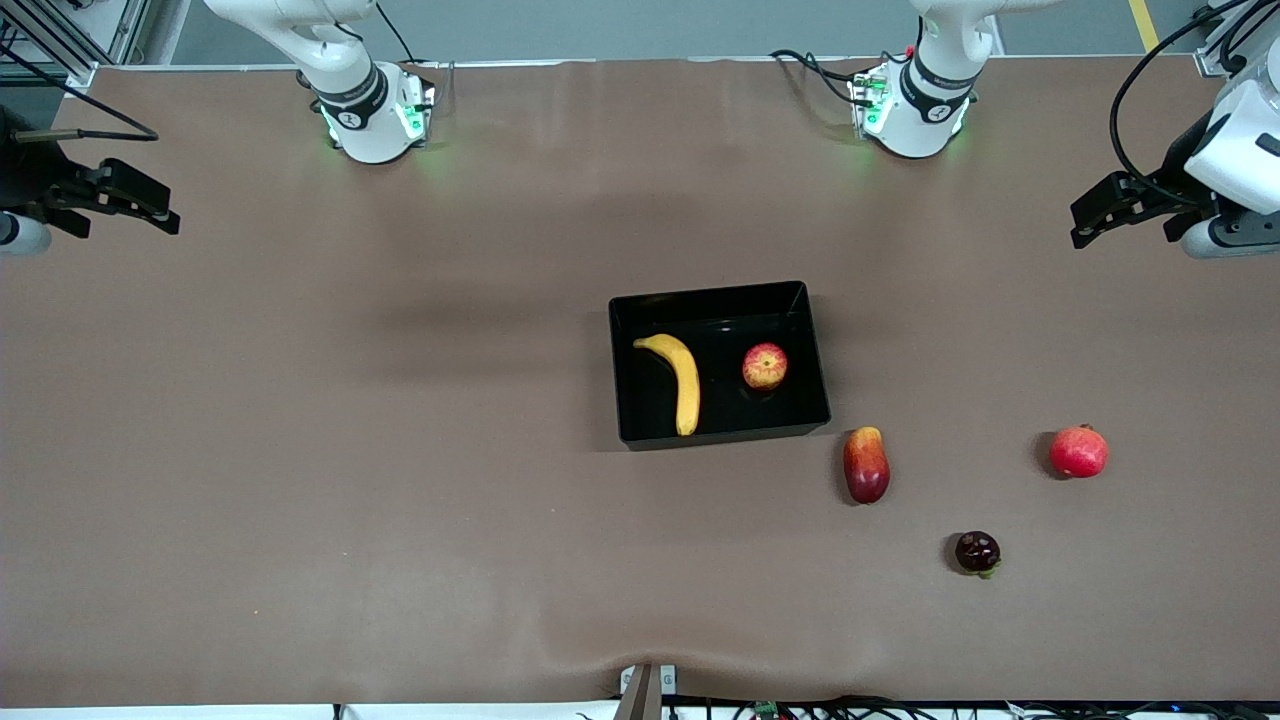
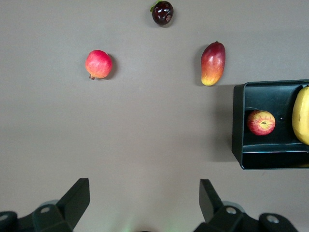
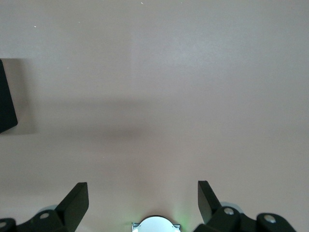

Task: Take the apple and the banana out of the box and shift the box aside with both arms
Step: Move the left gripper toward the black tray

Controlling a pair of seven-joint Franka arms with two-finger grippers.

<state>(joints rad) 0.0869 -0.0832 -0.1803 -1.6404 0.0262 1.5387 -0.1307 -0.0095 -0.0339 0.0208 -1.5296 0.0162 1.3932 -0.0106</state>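
The black box (image 1: pixel 714 298) stands at the table's middle. The yellow banana (image 1: pixel 683 380) and the red-and-yellow streaked apple (image 1: pixel 765 366) lie inside it, apart from each other. My left gripper (image 1: pixel 1088 222) is open and empty, up over the left arm's end of the table. My right gripper (image 1: pixel 160 210) is open and empty, up over the right arm's end. The left wrist view shows the open left gripper (image 2: pixel 145 187), part of the box (image 2: pixel 236 121), the apple (image 2: pixel 261 122) and part of the banana (image 2: pixel 301 116). The right wrist view shows the open right gripper (image 3: pixel 143 188) and a corner of the box (image 3: pixel 6 104).
A red-orange mango (image 1: pixel 866 465) lies beside the box, nearer to the front camera. A plain red fruit (image 1: pixel 1079 452) lies toward the left arm's end. A dark purple fruit (image 1: pixel 977 552) lies nearer to the camera. All three show in the left wrist view: mango (image 2: pixel 213 63), red fruit (image 2: pixel 98 64), purple fruit (image 2: pixel 162 13).
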